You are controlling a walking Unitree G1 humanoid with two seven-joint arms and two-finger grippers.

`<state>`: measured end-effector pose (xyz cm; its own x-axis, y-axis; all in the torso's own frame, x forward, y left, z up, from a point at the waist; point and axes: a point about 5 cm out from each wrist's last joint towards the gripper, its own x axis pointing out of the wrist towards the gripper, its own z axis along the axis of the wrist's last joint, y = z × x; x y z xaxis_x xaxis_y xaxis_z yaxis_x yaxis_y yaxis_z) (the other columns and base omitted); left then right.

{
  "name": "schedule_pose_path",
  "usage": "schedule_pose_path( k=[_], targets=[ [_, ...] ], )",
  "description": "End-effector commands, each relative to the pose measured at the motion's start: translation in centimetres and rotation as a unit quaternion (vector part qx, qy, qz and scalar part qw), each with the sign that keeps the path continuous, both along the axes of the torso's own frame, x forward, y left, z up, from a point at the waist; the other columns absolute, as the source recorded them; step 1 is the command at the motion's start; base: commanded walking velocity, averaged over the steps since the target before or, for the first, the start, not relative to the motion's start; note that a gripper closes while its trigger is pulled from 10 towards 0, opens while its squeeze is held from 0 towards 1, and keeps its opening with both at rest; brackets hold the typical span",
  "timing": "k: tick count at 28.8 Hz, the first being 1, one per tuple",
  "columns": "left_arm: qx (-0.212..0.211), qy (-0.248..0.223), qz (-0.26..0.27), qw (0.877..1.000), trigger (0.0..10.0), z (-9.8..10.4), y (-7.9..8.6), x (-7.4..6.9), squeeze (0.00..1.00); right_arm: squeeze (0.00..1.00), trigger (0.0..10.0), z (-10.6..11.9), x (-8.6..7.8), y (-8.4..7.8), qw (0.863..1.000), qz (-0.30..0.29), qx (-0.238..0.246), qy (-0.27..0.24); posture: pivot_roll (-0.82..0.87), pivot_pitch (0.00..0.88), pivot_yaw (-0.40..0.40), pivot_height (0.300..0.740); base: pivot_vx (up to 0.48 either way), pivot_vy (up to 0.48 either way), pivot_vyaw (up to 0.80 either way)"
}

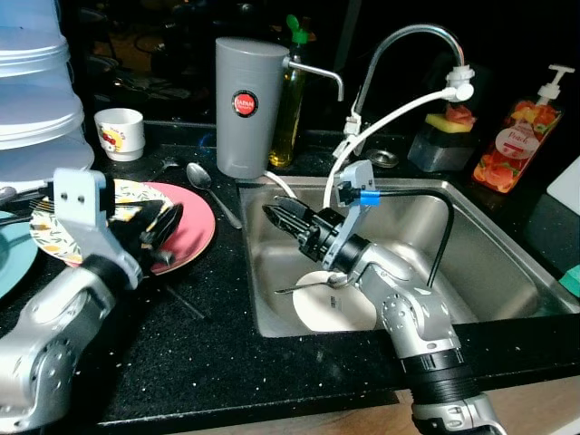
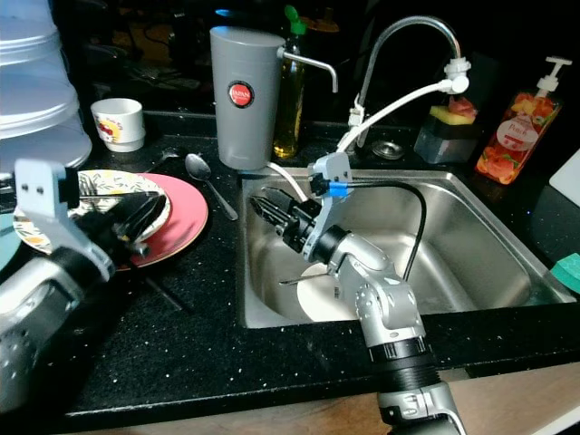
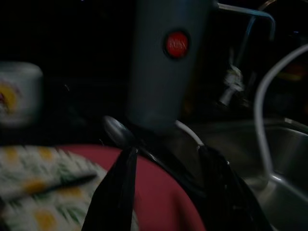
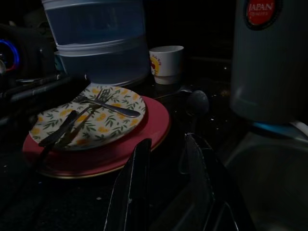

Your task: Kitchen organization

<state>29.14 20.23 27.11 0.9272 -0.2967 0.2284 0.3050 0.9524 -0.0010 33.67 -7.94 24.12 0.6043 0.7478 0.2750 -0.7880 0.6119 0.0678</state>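
— Where's the dishware?

— A floral plate (image 4: 91, 113) sits stacked on a red plate (image 1: 192, 227) on the black counter (image 1: 227, 353), left of the sink (image 1: 507, 272). Forks (image 4: 103, 103) lie across the floral one. A loose spoon (image 1: 204, 181) rests on the counter between the red plate and the sink's corner, beside a tall grey canister (image 1: 246, 104).

— And in the sink?

— A white plate (image 1: 331, 308) on the bottom, with another spoon (image 1: 313, 285) lying on it.

— The arms?

— The right gripper (image 1: 283, 217) hangs over the sink's left side, above the white plate, fingers parted and empty. The left gripper (image 1: 163, 227) hovers over the stacked plates, fingers spread a little, holding nothing.

— Anything else around?

— A small white cup (image 1: 120, 133) at the back, stacked translucent tubs (image 1: 32, 100) far left, a soap dispenser (image 1: 521, 136) and sponge holder (image 1: 444, 136) behind the sink, near the faucet (image 1: 408, 45).
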Motion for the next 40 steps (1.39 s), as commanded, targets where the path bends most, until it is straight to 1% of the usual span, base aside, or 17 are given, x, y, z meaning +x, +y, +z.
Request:
schedule_pose_path(
  k=[1,4,7,9,13,16,17,18,20,22,26,28,31,33,35,37,40],
  targets=[
    [0.018,0.006,0.006,1.000,10.0,0.2,0.0,0.3,1.00,0.00,10.0,0.3,0.1,-0.4,1.000,-0.005,0.006,-0.005,0.06,0.017,-0.105,0.740,0.000,0.000,0.00],
    [0.014,-0.018,-0.035,0.999,10.0,1.4,-0.4,0.6,1.00,0.00,10.0,0.3,0.1,-0.5,1.000,-0.005,0.008,-0.004,0.06,0.021,-0.104,0.740,0.000,0.000,0.00],
    [0.059,-0.055,-0.122,0.989,10.0,2.1,-0.3,0.5,1.00,0.00,10.0,0.3,0.1,-0.3,1.000,-0.003,0.011,-0.001,0.07,0.027,-0.111,0.740,0.000,0.000,0.00],
    [0.060,-0.057,-0.140,0.987,10.0,2.1,-0.2,0.5,1.00,0.00,10.0,0.3,0.1,-0.3,1.000,-0.002,0.012,-0.001,0.07,0.027,-0.111,0.740,0.000,0.000,0.00],
    [0.079,-0.046,-0.174,0.981,10.0,2.1,0.4,0.7,1.00,0.00,10.0,0.3,0.1,-0.2,1.000,0.001,0.013,-0.001,0.07,0.028,-0.111,0.740,0.000,0.000,0.00],
    [0.135,0.002,-0.219,0.966,10.0,1.8,1.2,0.9,1.00,0.00,10.0,0.4,0.1,-0.1,1.000,0.005,0.015,-0.001,0.07,0.027,-0.109,0.740,0.000,0.000,0.00],
    [0.160,0.023,-0.239,0.958,10.0,1.6,1.4,0.9,0.28,0.00,10.0,0.4,0.1,-0.2,1.000,0.005,0.015,-0.001,0.07,0.027,-0.109,0.740,0.000,0.000,0.00],
    [0.200,0.082,-0.287,0.933,10.0,0.7,1.9,0.4,0.00,0.00,10.0,0.4,0.1,-0.2,1.000,0.006,0.016,0.000,0.07,0.026,-0.108,0.740,0.000,0.000,0.00],
    [0.216,0.124,-0.319,0.915,10.0,0.1,2.4,0.0,0.00,0.00,10.0,0.4,0.1,-0.2,1.000,0.007,0.016,0.000,0.07,0.026,-0.107,0.740,0.000,0.000,0.00],
    [0.220,0.134,-0.332,0.907,10.0,0.0,2.8,0.1,0.00,0.00,10.0,0.4,0.0,-0.3,1.000,0.007,0.017,0.000,0.07,0.026,-0.106,0.740,0.000,0.000,0.00],
    [0.257,0.116,-0.343,0.896,10.0,0.4,3.0,0.6,0.00,0.00,10.0,0.4,0.0,-0.3,1.000,0.007,0.017,0.001,0.07,0.027,-0.103,0.740,0.000,0.000,0.00],
    [0.262,0.087,-0.368,0.888,10.0,0.7,2.1,1.0,0.00,0.00,10.0,0.3,-0.1,-0.2,1.000,0.010,0.017,0.003,0.07,0.027,-0.104,0.740,0.000,0.000,0.00],
    [0.268,0.083,-0.386,0.879,10.0,0.8,1.6,1.3,0.00,0.00,10.0,0.2,-0.1,-0.2,1.000,0.015,0.017,0.005,0.07,0.029,-0.103,0.740,0.000,0.000,0.00],
    [0.279,0.099,-0.411,0.862,10.0,0.6,1.5,1.4,0.00,0.00,10.0,0.0,-0.3,-0.1,0.999,0.030,0.014,0.010,0.07,0.029,-0.101,0.740,0.000,0.000,0.00],
    [0.284,0.100,-0.414,0.859,10.0,0.5,1.4,1.4,0.00,0.00,10.0,-0.2,-0.5,-0.1,0.999,0.041,0.008,0.014,0.07,0.030,-0.100,0.740,0.000,0.000,0.00],
    [0.301,0.099,-0.427,0.847,10.0,0.7,1.3,1.5,0.00,0.00,10.0,-1.3,-1.3,0.0,0.994,0.095,-0.035,0.029,0.07,0.030,-0.100,0.740,0.000,0.000,0.00],
    [0.320,0.092,-0.433,0.837,10.0,0.8,1.2,1.6,0.00,0.00,10.0,-1.8,-1.7,-0.2,0.991,0.116,-0.063,0.030,0.07,0.031,-0.098,0.740,0.000,0.000,0.00]
  ],
)
